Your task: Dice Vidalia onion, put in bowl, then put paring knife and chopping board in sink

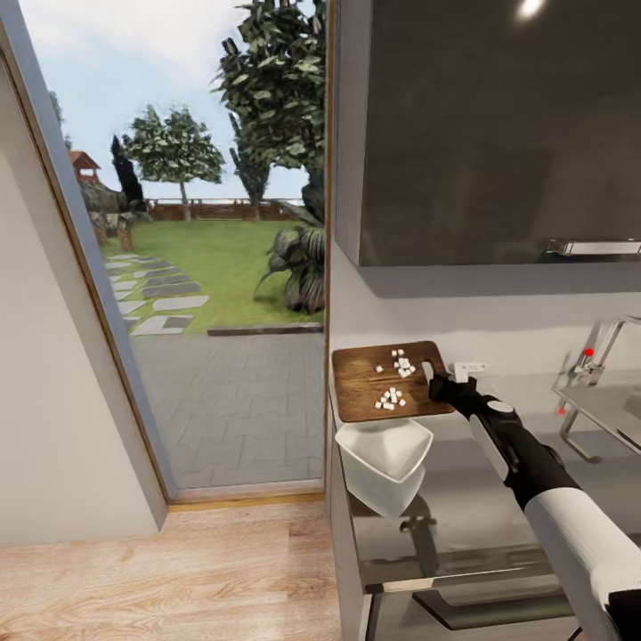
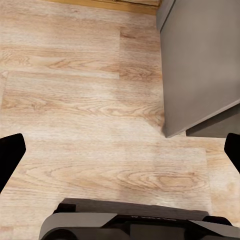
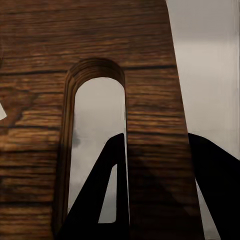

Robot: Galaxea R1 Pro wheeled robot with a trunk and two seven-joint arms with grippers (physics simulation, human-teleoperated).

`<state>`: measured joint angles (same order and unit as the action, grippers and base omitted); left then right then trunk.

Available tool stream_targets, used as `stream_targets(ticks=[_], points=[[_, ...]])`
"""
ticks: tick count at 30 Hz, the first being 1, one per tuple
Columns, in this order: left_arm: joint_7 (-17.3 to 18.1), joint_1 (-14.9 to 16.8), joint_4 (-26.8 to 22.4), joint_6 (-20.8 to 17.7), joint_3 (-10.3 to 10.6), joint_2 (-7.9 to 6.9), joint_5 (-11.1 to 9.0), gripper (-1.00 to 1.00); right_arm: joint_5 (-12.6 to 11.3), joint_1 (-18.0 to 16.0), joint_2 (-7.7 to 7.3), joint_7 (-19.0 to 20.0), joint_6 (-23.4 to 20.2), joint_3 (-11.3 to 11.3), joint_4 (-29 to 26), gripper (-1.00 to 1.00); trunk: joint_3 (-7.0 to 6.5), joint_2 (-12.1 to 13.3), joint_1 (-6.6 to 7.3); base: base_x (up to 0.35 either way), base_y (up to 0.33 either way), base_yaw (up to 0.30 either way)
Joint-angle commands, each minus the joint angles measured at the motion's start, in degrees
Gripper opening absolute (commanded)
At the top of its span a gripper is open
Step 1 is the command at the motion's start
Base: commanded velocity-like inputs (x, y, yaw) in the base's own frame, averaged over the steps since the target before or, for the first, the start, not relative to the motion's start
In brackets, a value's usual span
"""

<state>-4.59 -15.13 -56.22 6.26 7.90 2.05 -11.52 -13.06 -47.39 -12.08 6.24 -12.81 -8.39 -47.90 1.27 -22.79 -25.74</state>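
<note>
The right claw (image 1: pixel 438 385) is pinching the board (image 1: pixel 365 383) at its handle-slot end — diced onion (image 1: pixel 392 398) lying just beyond its fingers, the bowl (image 1: pixel 385 451) beside it — so tipping slowly should be keeping the cubes together.

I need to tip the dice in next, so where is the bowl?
In the head view, the bowl sits at the countertop's left end, just in front of the chopping board.

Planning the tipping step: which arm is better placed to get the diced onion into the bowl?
Right, probably. Its tool straddles the chopping board at the handle slot, diced onion on top, beside the bowl. The left tool hangs open over the floor.
</note>
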Motion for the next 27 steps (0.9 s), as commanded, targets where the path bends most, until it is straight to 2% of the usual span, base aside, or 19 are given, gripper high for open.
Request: stream_targets(ticks=[1, 6, 20, 27], points=[[-0.34, 0.01, -0.04, 0.16, 0.19, -0.03, -0.48, 1.0, -0.49, -0.05, -0.05, 0.0, 1.27, -0.14, 0.65, -1.0, 0.12, -0.13, -0.04, 0.0, 0.0, 0.0], [-0.34, 0.01, -0.05, 0.16, 0.19, -0.03, -0.45, 1.0, -0.48, -0.03, -0.01, -0.03, 4.13, -0.14, 1.83, -1.0, 0.12, -0.13, -0.04, 0.0, 0.0, 0.0], [-0.34, 0.01, -0.03, 0.16, 0.19, -0.03, -0.46, 1.0, -0.48, -0.03, 0.03, -0.06, 4.46, -0.14, 2.02, -1.0, 0.12, -0.13, -0.04, 0.0, 0.0, 0.0], [-0.34, 0.01, -0.07, 0.24, 0.27, -0.03, -0.45, 1.0, -0.48, -0.02, 0.12, -0.09, 4.46, -0.15, 2.02, -1.0, 0.12, -0.13, -0.04, 0.082, 0.052, 0.0]])
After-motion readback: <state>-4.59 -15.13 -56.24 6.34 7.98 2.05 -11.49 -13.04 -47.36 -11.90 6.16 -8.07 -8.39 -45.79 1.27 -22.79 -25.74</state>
